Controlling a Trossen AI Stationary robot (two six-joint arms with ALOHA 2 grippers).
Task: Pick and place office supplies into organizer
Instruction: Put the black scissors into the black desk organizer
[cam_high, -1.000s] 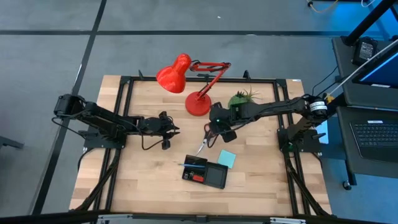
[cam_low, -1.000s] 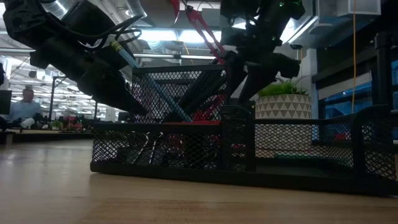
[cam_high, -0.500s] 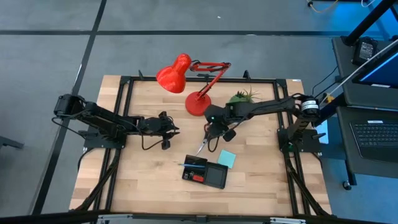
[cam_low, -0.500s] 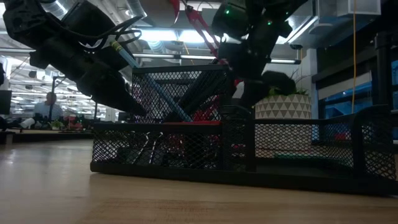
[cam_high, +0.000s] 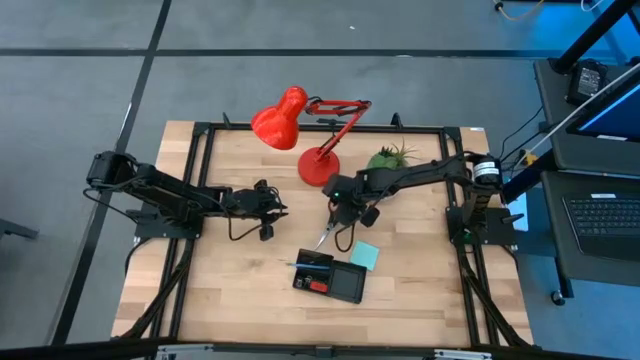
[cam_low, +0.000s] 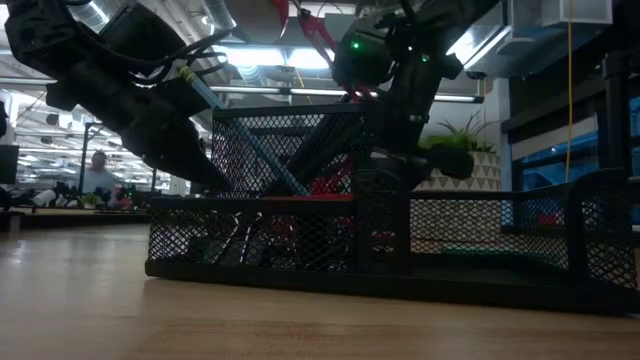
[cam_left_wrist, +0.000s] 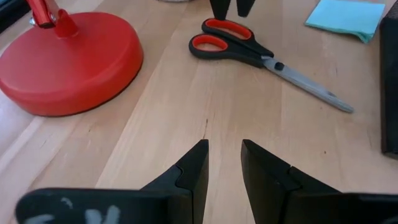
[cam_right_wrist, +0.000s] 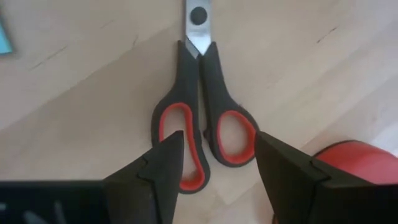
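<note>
High view: my right claw (cam_high: 341, 211) hovers over the handles of the red-handled black scissors (cam_high: 330, 226), which lie on the wooden desk (cam_high: 240, 280) near the black compartmented wire-mesh organizer (cam_high: 330, 277); the light blue square sticky-note pad (cam_high: 364, 255) waits beside it. Right wrist view: fingers about half open over the handles, gripping nothing. Left wrist view: my left claw (cam_left_wrist: 222, 163) waits half-open, empty. Scissors and pad remain unplaced, I judge.
</note>
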